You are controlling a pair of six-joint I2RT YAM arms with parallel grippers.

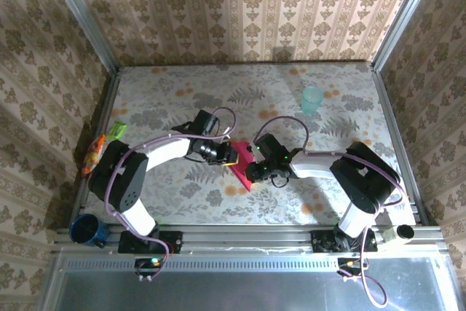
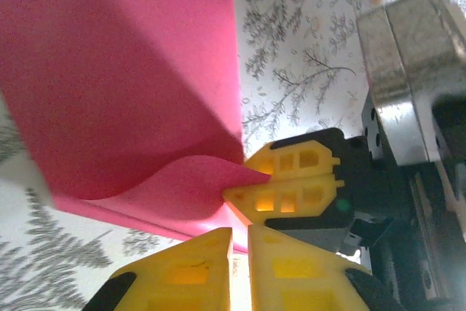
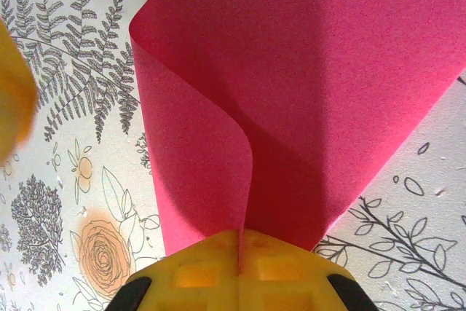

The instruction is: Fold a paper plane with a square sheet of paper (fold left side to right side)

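The square sheet of paper (image 1: 241, 170) lies mid-table, magenta-red, with one flap lifted and curling over the flat part (image 3: 328, 71). My right gripper (image 3: 239, 249) is shut on the raised flap's edge, the paper pinched between its yellow fingers. In the top view that right gripper (image 1: 253, 164) sits at the sheet's right side. My left gripper (image 1: 230, 155) is at the sheet's left side; its fingertips (image 2: 240, 253) stand a narrow slit apart with nothing between them, just short of the paper (image 2: 131, 71). The right gripper's fingers (image 2: 291, 180) hold the curled corner there.
A pale teal cup (image 1: 312, 100) stands at the back right. Green-and-orange packets (image 1: 102, 147) lie at the left edge. A blue mug (image 1: 87, 229) sits by the left arm's base. Aluminium rails (image 1: 255, 237) border the patterned tabletop.
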